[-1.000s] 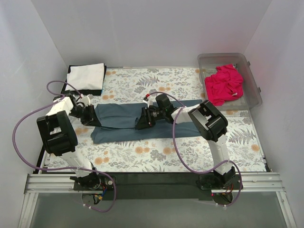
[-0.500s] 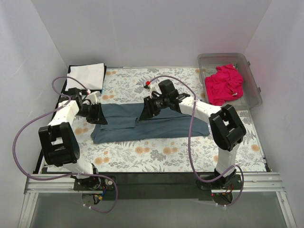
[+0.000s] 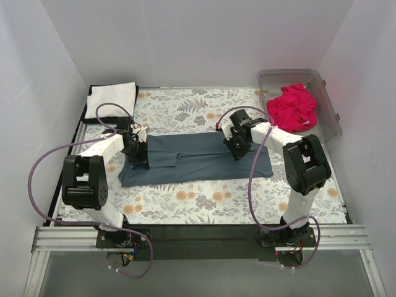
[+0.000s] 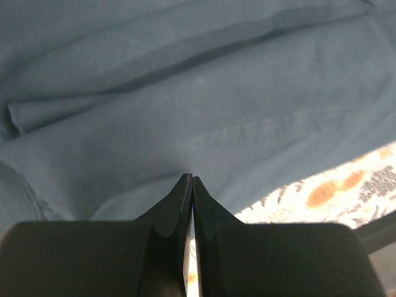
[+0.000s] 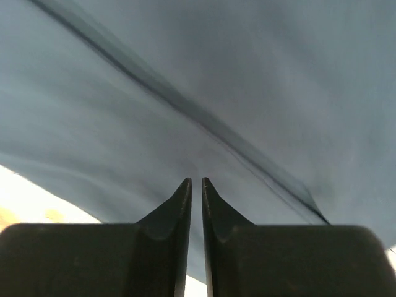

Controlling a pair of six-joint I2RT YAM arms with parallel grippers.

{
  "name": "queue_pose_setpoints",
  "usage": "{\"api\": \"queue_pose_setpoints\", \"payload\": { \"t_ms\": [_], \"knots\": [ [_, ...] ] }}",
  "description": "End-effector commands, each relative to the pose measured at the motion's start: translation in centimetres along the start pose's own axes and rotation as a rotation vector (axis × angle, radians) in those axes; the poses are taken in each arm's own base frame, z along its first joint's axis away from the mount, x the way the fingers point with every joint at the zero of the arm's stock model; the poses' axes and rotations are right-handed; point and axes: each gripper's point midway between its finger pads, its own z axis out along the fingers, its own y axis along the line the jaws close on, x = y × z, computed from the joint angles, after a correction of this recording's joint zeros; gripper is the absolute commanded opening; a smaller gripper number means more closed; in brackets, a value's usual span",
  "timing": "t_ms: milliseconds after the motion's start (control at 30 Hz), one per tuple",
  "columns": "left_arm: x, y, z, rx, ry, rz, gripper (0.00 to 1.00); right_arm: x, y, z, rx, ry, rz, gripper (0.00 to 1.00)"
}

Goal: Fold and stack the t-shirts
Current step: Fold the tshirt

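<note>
The dark slate-blue t-shirt (image 3: 198, 162) lies as a long flat band across the floral cloth. My left gripper (image 3: 141, 158) rests on its left end with jaws shut and nothing between them; the left wrist view shows the blue fabric (image 4: 185, 93) under the tips (image 4: 189, 179). My right gripper (image 3: 239, 148) sits over the shirt's right part, jaws together and empty, above blue fabric (image 5: 216, 74) in the right wrist view (image 5: 196, 181). The magenta-pink t-shirt (image 3: 292, 110) lies crumpled in the bin. The folded white t-shirt (image 3: 111, 99) lies on the folded black one (image 3: 135, 99) at the back left.
The floral-patterned cloth (image 3: 185, 204) covers the table. The clear plastic bin (image 3: 331, 105) stands at the back right. White walls close in the back and both sides. Purple cables loop from both arms.
My right gripper has moved right along the blue shirt from its middle to its right part. My left gripper has moved right onto the shirt's left end. The shirt lies as before.
</note>
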Motion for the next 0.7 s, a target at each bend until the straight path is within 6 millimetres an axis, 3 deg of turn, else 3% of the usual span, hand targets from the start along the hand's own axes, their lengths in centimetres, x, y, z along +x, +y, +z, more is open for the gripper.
{"api": "queue_pose_setpoints", "payload": {
  "t_ms": [0,67,200,333,367,433,467,500,533,567,600,667],
  "knots": [
    [-1.0,1.6,1.1,-0.089,-0.006,-0.017,0.00,4.4,-2.0,0.1,0.104,0.194,-0.150,0.14],
    [-1.6,1.8,1.7,-0.097,0.008,-0.019,0.00,6.5,-2.0,0.5,0.096,0.262,-0.163,0.08],
    [-3.9,2.6,2.8,-0.118,0.004,0.012,0.00,10.0,-1.0,1.3,0.061,0.348,-0.173,0.06],
    [-6.8,2.9,4.1,-0.112,0.011,0.047,0.00,12.6,1.8,1.2,0.002,0.397,-0.216,0.06],
    [-7.1,3.2,5.2,-0.109,0.034,0.049,0.00,14.2,2.5,1.1,-0.011,0.428,-0.224,0.06],
    [-10.0,2.7,5.5,-0.102,0.002,0.104,0.00,15.0,4.1,0.8,-0.029,0.437,-0.262,0.05],
    [-10.2,2.9,6.8,-0.099,0.024,0.115,0.00,16.2,4.8,0.7,-0.040,0.462,-0.277,0.05],
    [-10.9,2.6,7.4,-0.089,0.025,0.132,0.00,16.0,6.5,0.5,-0.100,0.432,-0.285,0.05],
    [-13.7,1.3,7.2,-0.078,-0.019,0.177,0.00,16.0,8.4,0.4,-0.135,0.427,-0.338,0.05],
    [-13.9,1.4,8.9,-0.065,0.009,0.191,0.00,15.9,9.7,0.4,-0.163,0.418,-0.364,0.06],
    [-17.3,0.1,8.4,-0.051,-0.061,0.234,0.00,15.3,12.8,0.2,-0.242,0.396,-0.437,0.06],
    [-19.5,-0.1,10.1,-0.040,-0.071,0.240,0.00,13.9,16.2,-0.1,-0.307,0.353,-0.489,0.05]
  ]
}}
